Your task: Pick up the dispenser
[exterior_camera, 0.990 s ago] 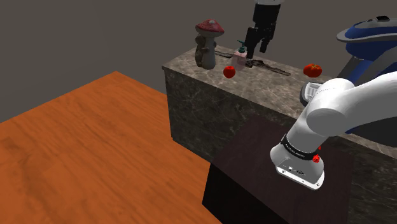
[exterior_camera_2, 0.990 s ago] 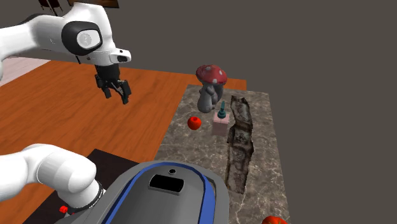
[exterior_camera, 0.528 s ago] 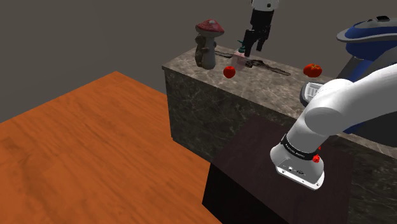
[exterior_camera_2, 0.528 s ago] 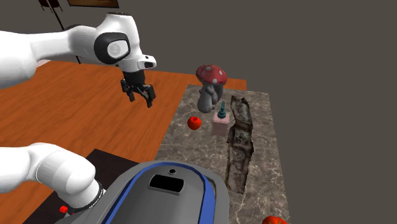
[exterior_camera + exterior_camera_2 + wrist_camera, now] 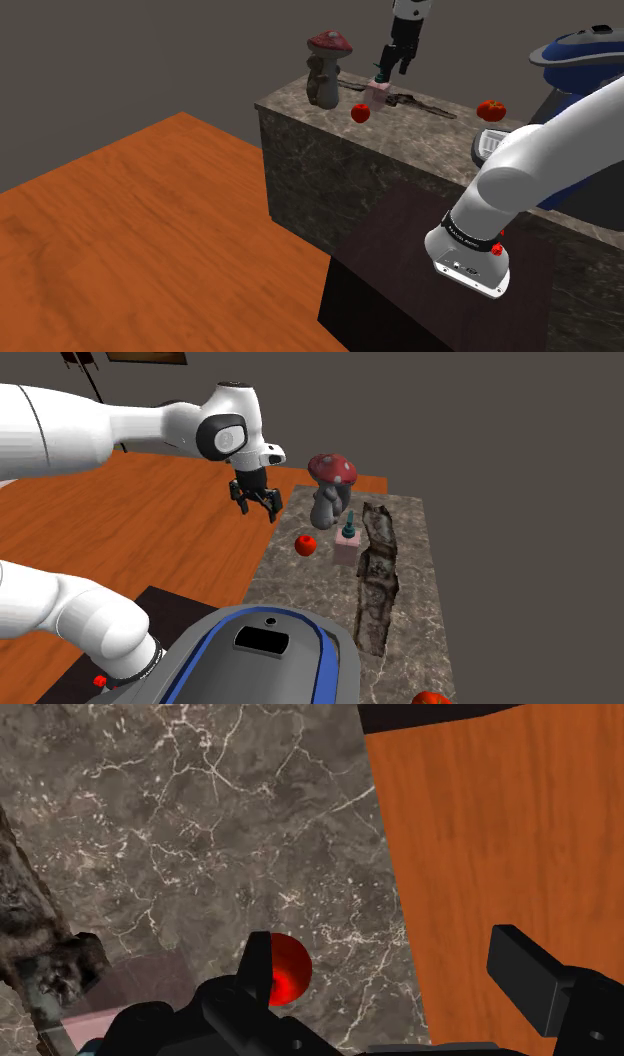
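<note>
The dispenser [image 5: 376, 93] is a small pink block with a teal pump top, upright on the dark marble counter [image 5: 425, 125]. In the second exterior view the dispenser [image 5: 347, 544] stands between a red ball [image 5: 305, 544] and a rough dark strip [image 5: 375, 577]. My black gripper [image 5: 394, 70] hangs open above the counter's edge, up and to the second exterior view's left of the dispenser, gripper [image 5: 255, 503] apart from it. In the wrist view the open gripper [image 5: 390, 976] sits over the red ball [image 5: 290, 970], with a pink corner of the dispenser [image 5: 100, 1020] beside one finger.
A mushroom figure [image 5: 325, 65] with a red spotted cap stands near the dispenser. Another red ball [image 5: 491, 108] and a blue and white appliance [image 5: 580, 50] sit further along the counter. Orange wooden floor [image 5: 130, 230] lies below, and my dark stand [image 5: 400, 270] is beside the counter.
The gripper has swung from over the wooden floor toward the counter, moving to the second exterior view's right and closer to the dispenser. It stayed open. Nothing on the counter moved.
</note>
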Action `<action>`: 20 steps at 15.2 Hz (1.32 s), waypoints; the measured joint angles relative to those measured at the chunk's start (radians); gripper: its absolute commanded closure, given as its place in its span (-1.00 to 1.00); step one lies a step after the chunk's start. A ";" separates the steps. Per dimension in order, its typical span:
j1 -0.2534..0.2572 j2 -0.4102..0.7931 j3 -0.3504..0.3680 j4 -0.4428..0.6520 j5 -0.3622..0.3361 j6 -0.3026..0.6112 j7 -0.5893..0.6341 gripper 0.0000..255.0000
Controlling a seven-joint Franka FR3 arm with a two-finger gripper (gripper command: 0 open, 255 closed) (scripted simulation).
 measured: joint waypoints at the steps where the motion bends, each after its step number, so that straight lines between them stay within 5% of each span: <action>1: -0.002 0.039 -0.020 0.024 0.002 0.022 -0.023 -1.00; 9: -0.021 0.292 -0.136 0.205 0.066 0.137 -0.189 -1.00; 20: -0.130 0.700 -0.207 0.590 0.298 0.171 -0.443 -1.00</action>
